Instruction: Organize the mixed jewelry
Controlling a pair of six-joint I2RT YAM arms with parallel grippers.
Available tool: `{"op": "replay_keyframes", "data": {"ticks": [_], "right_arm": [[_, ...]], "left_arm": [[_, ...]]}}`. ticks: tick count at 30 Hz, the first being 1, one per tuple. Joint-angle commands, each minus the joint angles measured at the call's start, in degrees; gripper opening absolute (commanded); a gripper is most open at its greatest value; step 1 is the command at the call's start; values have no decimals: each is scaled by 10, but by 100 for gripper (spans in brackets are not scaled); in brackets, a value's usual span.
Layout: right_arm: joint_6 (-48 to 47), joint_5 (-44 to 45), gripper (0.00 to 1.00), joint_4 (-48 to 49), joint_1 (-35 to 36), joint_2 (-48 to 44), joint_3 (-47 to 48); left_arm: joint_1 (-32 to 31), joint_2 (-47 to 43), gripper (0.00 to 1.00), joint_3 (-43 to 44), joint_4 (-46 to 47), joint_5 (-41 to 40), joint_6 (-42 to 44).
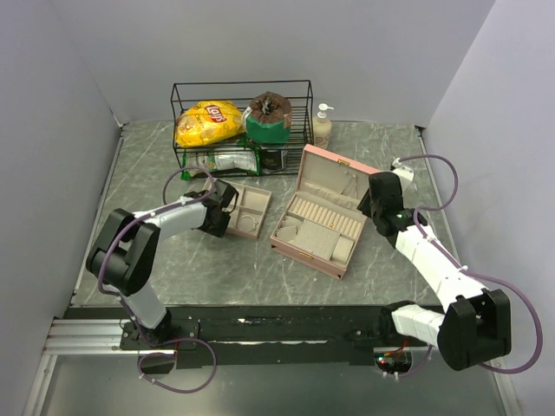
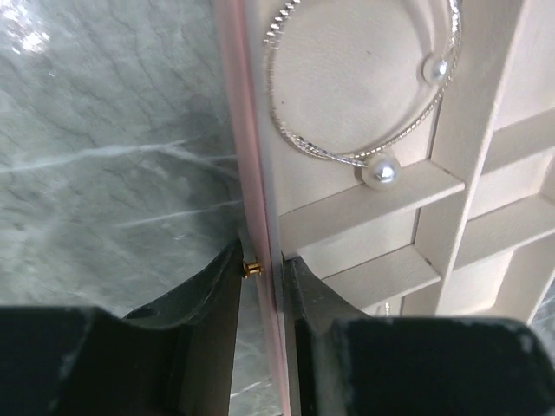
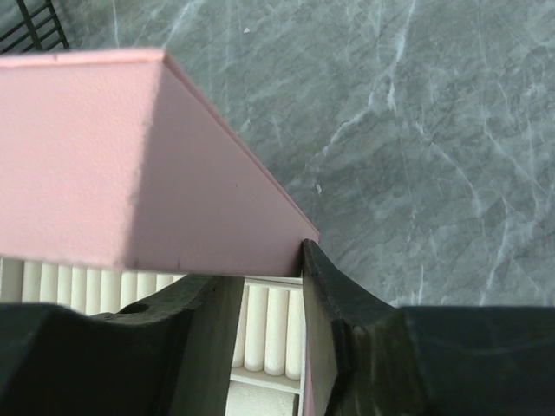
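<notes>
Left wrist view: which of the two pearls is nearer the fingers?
The bigger pearl, low on the silver hoop beside the divider; the smaller pearl sits farther up.

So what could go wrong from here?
1. The left gripper straddles the pink wall of the tray; closing or pulling could drag the tray and jostle the pearl hoop.
2. A tiny gold knob on that wall sits by one finger; it could make the grip uneven.
3. The right gripper sits at the corner of the pink lid; a push might swing the lid shut.
</notes>
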Motion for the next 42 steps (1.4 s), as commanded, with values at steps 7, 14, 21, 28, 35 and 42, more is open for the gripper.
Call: {"op": "replay_keyframes", "data": {"ticks": [7, 14, 21, 28, 35, 42], "right_arm": [[16, -38, 66, 5, 2, -45, -21], [38, -58, 68, -31, 2, -88, -46], [81, -66, 66, -40, 2, -118, -100], [93, -76, 58, -9, 2, -78, -120], [111, -71, 32, 0, 3, -62, -133], [126, -61, 3, 1, 2, -56, -136]], "left_arm": [[-1, -84, 9, -110, 0, -68, 86], [-1, -127, 4, -140, 13, -77, 136], [-1, -173, 1, -161, 16, -72, 180], [-2, -226, 1, -186, 21, -53, 204], [-3, -261, 1, -211, 35, -31, 234], [-10, -274, 1, -235, 53, 2, 258]]}}
